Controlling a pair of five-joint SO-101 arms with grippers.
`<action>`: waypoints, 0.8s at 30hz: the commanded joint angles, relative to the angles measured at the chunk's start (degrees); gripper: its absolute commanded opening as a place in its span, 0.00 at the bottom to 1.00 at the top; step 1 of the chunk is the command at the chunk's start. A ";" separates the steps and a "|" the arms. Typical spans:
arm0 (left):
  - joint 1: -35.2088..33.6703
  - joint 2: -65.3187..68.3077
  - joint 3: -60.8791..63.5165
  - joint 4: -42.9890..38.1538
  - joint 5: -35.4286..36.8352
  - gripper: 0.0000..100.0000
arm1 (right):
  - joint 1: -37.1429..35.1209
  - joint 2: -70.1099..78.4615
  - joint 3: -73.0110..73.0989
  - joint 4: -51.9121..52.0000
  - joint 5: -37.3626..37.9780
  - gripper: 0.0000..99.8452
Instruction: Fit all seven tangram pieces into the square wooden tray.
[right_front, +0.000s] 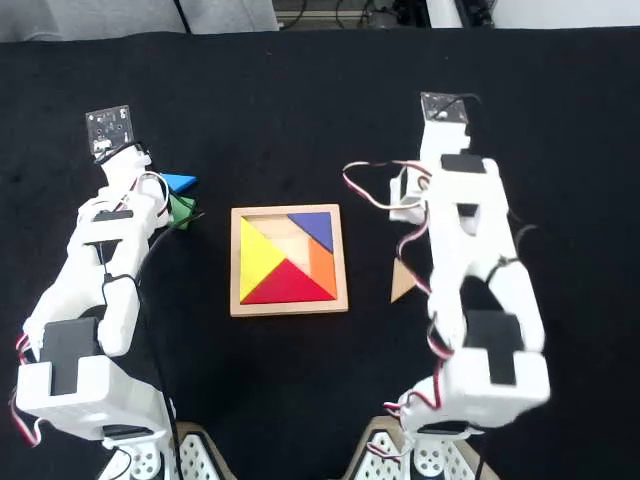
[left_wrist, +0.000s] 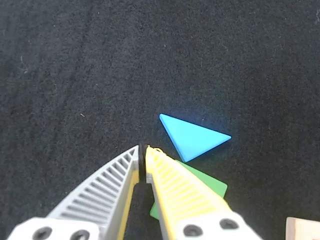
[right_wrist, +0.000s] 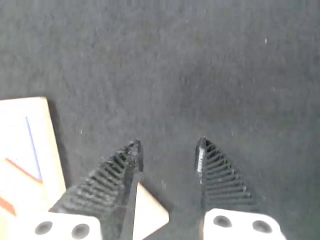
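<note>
on the black cloth worktop (right_front: 300, 100) the square wooden tray (right_front: 236, 262) lies between the arms, holding a yellow triangle (right_front: 258, 262), red triangle (right_front: 288, 285), dark blue piece (right_front: 315, 228) and orange piece (right_front: 322, 265). the left pincer (left_wrist: 142, 155) is clenched on nothing, just beside the light blue triangle (left_wrist: 192, 139), one finger over the green piece (left_wrist: 212, 187). the right pincer (right_wrist: 167, 150) is released above the pale wooden triangle (right_wrist: 147, 212).

No text, number or brand can be read. The left plate (right_front: 108, 130) and the right plate (right_front: 446, 106), both beyond the wooden tray (right_front: 289, 307), carry marks too small to tell.
</note>
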 joint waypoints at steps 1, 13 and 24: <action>0.48 -0.26 -3.38 -0.09 0.53 0.04 | 0.53 -7.87 4.44 0.62 0.62 0.18; 0.75 -0.26 -3.47 -0.09 0.53 0.04 | 0.00 -14.37 16.40 3.08 16.53 0.18; 0.66 -0.26 -3.38 -0.09 0.53 0.04 | -2.29 -13.76 15.43 1.23 16.53 0.18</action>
